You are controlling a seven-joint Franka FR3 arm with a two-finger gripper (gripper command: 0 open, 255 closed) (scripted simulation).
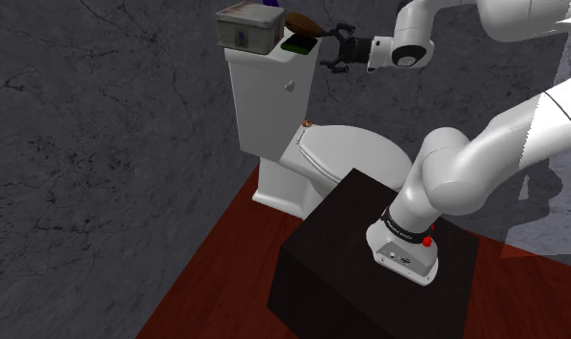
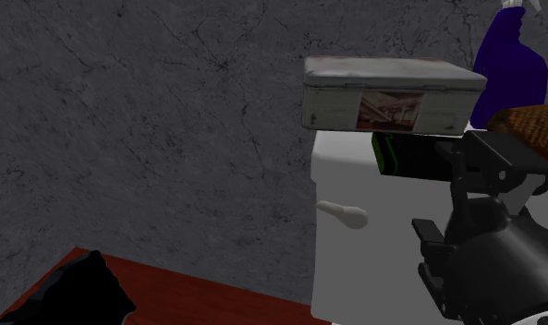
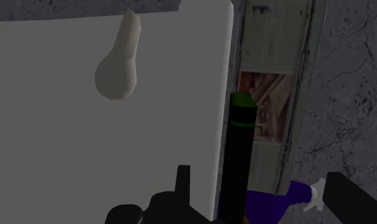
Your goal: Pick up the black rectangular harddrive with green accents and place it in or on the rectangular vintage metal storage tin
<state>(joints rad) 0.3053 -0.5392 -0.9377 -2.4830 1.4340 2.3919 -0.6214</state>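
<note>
Bathroom corner with grey veined walls and a red-brown floor; the white toilet tank (image 1: 269, 96) serves as the shelf for everything I work with. My pincer (image 1: 324, 50) reaches in level with the tank top, turned so that its fingers stand one above the other, well apart and clamped on nothing. The black harddrive (image 3: 236, 159), green at its far end, lies flat on the tank top and runs between the two fingers, nearer the lower one (image 3: 182, 181); neither touches it, as far as the wrist view shows. Just beyond the fingertips, past the drive, stands the storage tin (image 2: 387, 92), grey, lid shut, with a picture label on its side, so I judge the drive must go on top of it. A purple spray bottle (image 2: 512, 65) and a brown woven thing (image 2: 535, 125) sit close by the upper finger. The level approach suits a thin slab lying flat, I judge: it can be gripped across its thickness. Risk: the lower finger hangs before the tank's front face, which carries the flush handle (image 2: 344, 214), and may strike it on advance.
</note>
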